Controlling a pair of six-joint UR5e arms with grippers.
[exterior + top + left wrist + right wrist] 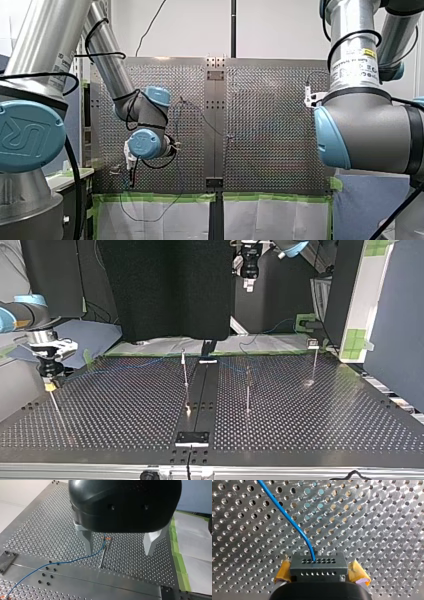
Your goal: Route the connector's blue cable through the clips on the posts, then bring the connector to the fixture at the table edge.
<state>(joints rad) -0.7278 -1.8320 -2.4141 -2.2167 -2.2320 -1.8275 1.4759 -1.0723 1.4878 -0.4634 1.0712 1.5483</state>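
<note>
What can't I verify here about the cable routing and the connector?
- Front view: my right arm fills the view's right; the connector does not show.
- Right wrist view: the blue cable is cut off by the edge, so its route is unseen.
- Top view: the cable is too thin to trace around the posts.
- Left wrist view: whether the cable sits in the post's clip is too small to tell.

My right gripper point(48, 382) is hanging low at the view's left, just above a thin post point(57, 412) on the perforated table point(125, 410). My left gripper point(248, 280) is hovering high beyond the far edge. Three other posts point(185, 372) are standing mid-table.
</note>
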